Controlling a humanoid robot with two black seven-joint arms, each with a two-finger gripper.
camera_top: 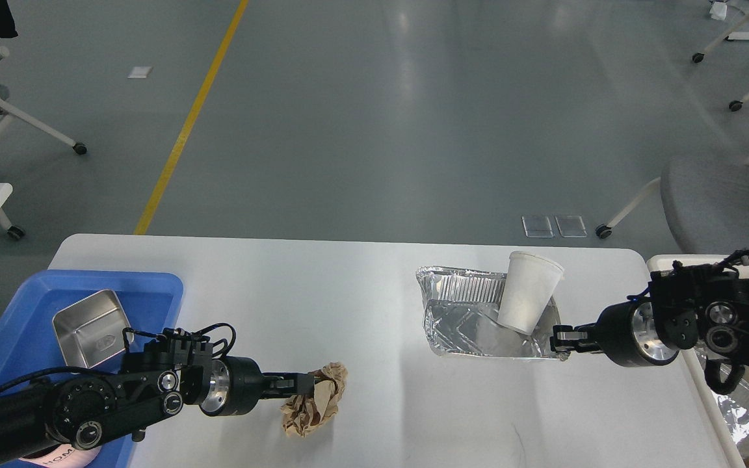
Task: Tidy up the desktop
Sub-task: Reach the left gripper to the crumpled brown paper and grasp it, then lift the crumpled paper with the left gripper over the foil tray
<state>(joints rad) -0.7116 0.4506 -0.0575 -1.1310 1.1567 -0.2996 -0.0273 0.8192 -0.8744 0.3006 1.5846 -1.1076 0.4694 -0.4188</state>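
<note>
The white desktop [374, 299] holds a crumpled brown paper ball [316, 408] at the front left of centre. My left gripper [306, 385] reaches in low from the left and is shut on the ball's left side. An open foil tray [472, 325] is held up above the desktop at the right with a white paper cup [527, 292] leaning in its far right corner. My right gripper [560, 339] is shut on the foil tray's near right corner.
A blue plastic tray [153, 286] at the left edge holds a steel tin [91, 325]; my left arm covers its near part. A cream-white bin [657, 261] beside the table's right edge holds another foil tray [745, 409]. Office chairs stand on the floor beyond.
</note>
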